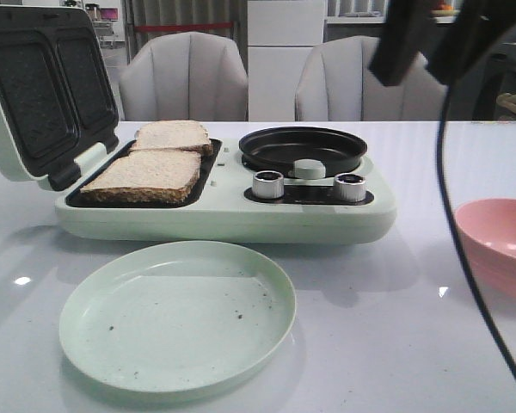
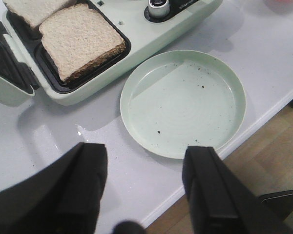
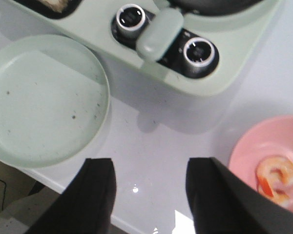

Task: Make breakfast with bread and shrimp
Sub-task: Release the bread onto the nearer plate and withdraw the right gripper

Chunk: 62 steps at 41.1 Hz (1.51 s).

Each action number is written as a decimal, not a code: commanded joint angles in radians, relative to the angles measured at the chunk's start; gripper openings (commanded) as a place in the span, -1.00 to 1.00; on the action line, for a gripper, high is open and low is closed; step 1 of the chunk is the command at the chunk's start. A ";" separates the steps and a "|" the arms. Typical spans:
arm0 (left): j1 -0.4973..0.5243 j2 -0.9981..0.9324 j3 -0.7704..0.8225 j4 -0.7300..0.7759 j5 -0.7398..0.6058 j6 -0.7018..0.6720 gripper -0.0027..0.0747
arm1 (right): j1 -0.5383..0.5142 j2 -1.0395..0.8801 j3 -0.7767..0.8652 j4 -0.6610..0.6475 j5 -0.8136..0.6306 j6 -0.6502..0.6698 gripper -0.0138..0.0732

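Bread [image 1: 159,159]: two flat slices already seated side by side in the dark sandwich wells of the breakfast maker [image 1: 241,215], lid [image 1: 34,86] tipped up and back at the machine's left end. Judged approx. halfway or less: bread loaded, shrimp not yet cooked or plated.

Shrimp [image 3: 278,179] is seen only in the right wrist view, lying in the pink bowl [image 1: 503,245] w/ what looks like a bit of liquid; bowl sits on the table [image 1: 396,344] to the robot's right, apart from the machine. Small round pan [image 1: 303,148] on the machine's right half is seen w/o anything in it. Green plate [image 1: 177,317] in front of the machine carries only dark crumbs/specks. Left to do, as judged: shrimp into pan, then items to plate.

Left gripper [image 2: 146,185] is held above the table edge near the plate, fingers spread wide, nothing between them. Right gripper [image 3: 151,195] is likewise splayed apart and empty, hovering between plate and bowl, in front of the knobs [image 1: 268,184].

Materials/shapes:
- Bread: porous, matte, pale beige crumb, brown crust, squarish.
- Shrimp: curled, orange-pink and white, glossy.
- Machine: smooth pale-green plastic shell, rounded corners; speckled dark non-stick wells and lid plates; two metallic knurled knobs; pale green pan handle stub btwn them.
- Plate: shallow round, matte pale green.
- Table: glossy white, reflective.
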 commanded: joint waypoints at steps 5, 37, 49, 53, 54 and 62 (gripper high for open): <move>-0.004 -0.001 -0.029 0.009 -0.085 0.001 0.11 | -0.001 -0.216 0.160 -0.031 -0.059 0.022 0.33; 0.004 0.265 -0.261 0.227 0.159 -0.008 0.11 | -0.001 -0.448 0.353 -0.029 -0.025 0.022 0.33; 0.333 0.501 -0.406 0.231 0.246 -0.033 0.11 | -0.001 -0.448 0.353 -0.029 -0.026 0.022 0.33; 0.478 0.548 -0.454 0.134 0.237 -0.022 0.11 | -0.001 -0.448 0.353 -0.029 -0.026 0.022 0.33; 0.532 0.559 -0.467 0.103 0.228 -0.008 0.11 | -0.001 -0.448 0.353 -0.029 -0.026 0.022 0.33; 0.794 0.625 -0.554 -0.279 0.155 0.268 0.10 | -0.001 -0.448 0.353 -0.029 -0.026 0.022 0.33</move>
